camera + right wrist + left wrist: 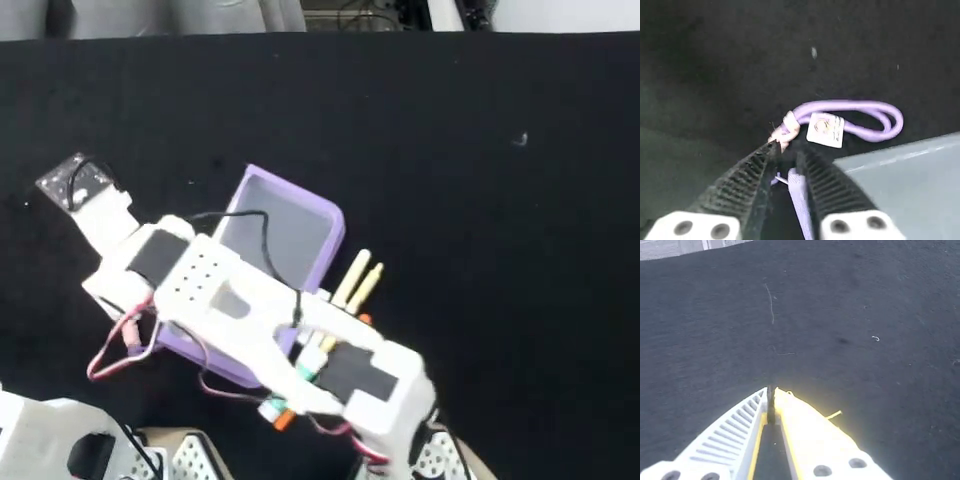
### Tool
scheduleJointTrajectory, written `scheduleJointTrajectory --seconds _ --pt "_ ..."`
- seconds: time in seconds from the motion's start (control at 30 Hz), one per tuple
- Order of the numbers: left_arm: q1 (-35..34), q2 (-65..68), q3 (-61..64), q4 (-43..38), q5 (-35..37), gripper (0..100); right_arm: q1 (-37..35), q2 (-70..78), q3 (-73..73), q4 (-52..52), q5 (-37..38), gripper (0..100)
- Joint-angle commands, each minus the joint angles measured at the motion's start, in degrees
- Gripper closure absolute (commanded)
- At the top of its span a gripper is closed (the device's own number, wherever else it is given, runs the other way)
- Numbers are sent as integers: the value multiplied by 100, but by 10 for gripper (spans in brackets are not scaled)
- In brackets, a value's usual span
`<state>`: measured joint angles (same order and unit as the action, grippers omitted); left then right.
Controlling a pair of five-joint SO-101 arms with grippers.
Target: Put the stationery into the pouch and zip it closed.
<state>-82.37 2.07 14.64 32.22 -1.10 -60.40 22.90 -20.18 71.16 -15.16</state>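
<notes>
**Container.** One flat purple-rimmed fabric pouch with a grey face (290,235) lies on the black cloth-covered bench (500,250), toward 8 o'clock from the bench's middle.

**Contents.** Two pale pens project past the pouch's 4 o'clock edge, pointing to 1 o'clock. Their lower ends pass under the white right arm (250,310), so I cannot confirm that they sit inside. That arm crosses the pouch from 5 o'clock to 10 o'clock and hides its mouth.

**Right gripper** (787,149). It is at the pouch's corner, slightly open, with the pouch's purple rim visible beyond the gap between its jaws. A pinkish ring (785,131) sits at the tips. From that ring a purple cord loop (875,112) carrying a small pale tag (825,130) lies flat on the bench, just beside the pouch.

**Left gripper** (771,392). It has one white finger and one yellow, with the tips pressed together and empty, above bare bench.

**Surface.** The cloth is black, with scattered flecks of pale lint (875,338).

**Room.** Beyond the bench's 12 o'clock edge there are pale fittings and dark cables (360,15).
</notes>
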Motion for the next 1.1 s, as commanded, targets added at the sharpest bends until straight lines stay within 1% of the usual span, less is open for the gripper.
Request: scheduleJointTrajectory --seconds 0.0,0.03,0.17,0.43,0.7,0.8,1.07 --pt "-101 -53 -48 -70 -53 967 -53 295 -629 387 -132 822" --pt "-101 -53 -48 -70 -53 967 -53 409 -708 440 -141 807" --pt "-75 -53 48 -88 -53 967 -88 637 -840 492 -176 805" --pt "-31 -53 92 -97 -53 967 -580 927 -901 264 -176 805" --pt "-75 -97 40 -105 -53 967 -580 1376 -901 -202 -185 805" --pt "-75 -114 40 -105 -53 967 -554 1552 -901 -413 -431 805" --pt "-145 -114 22 -105 -53 967 -475 1947 -901 -738 -484 805"
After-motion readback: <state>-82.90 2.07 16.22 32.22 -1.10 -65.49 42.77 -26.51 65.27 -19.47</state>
